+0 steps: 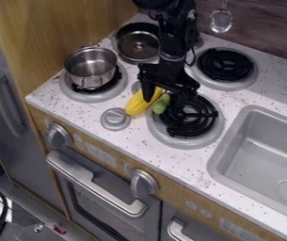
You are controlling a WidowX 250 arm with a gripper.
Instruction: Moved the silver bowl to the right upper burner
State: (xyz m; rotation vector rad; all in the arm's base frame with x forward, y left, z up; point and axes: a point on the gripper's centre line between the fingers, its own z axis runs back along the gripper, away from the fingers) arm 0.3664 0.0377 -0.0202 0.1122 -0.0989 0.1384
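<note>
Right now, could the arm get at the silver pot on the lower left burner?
Probably yes: the pot is uncovered, and nothing tall seems to separate it from the arm.

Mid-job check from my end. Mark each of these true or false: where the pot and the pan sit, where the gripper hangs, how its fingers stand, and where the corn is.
1. The silver pot sits on the upper right burner. False: it sits on the lower left burner.
2. The round pan is at the upper left burner position. True.
3. The gripper hangs over the sink. False: it hangs over the stove, near the lower right burner.
4. Its fingers are apart. True.
5. The corn lies inside the silver pot. False: it lies on the stovetop, beside the green vegetable.
</note>
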